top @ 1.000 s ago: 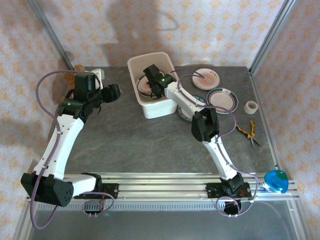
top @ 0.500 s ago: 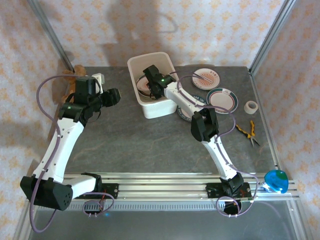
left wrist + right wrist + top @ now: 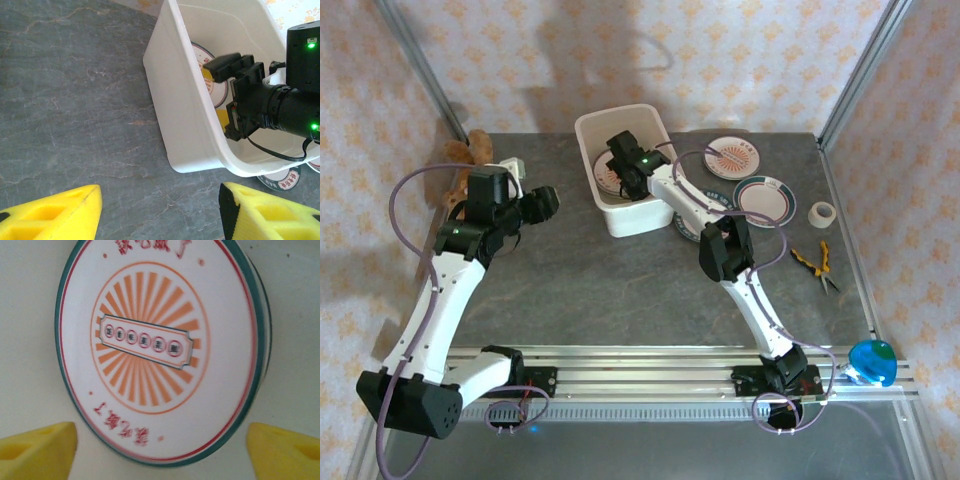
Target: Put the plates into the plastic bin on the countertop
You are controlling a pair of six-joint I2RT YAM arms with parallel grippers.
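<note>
Lift straight up, holding the right fingers (image 3: 40,450) spread wide and clear of the sunburst plate (image 3: 150,340) lying in the plastic bin (image 3: 180,100), then swing toward the plates (image 3: 763,195) waiting on the counter (image 3: 75,100). On the right, reaching forward, wrist dipped into the bin; on the left, hovering beside it, left fingers (image 3: 60,215) parted, empty.

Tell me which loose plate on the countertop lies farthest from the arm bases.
The orange sunburst plate, set farthest back; the teal-banded plate lies nearer.
</note>
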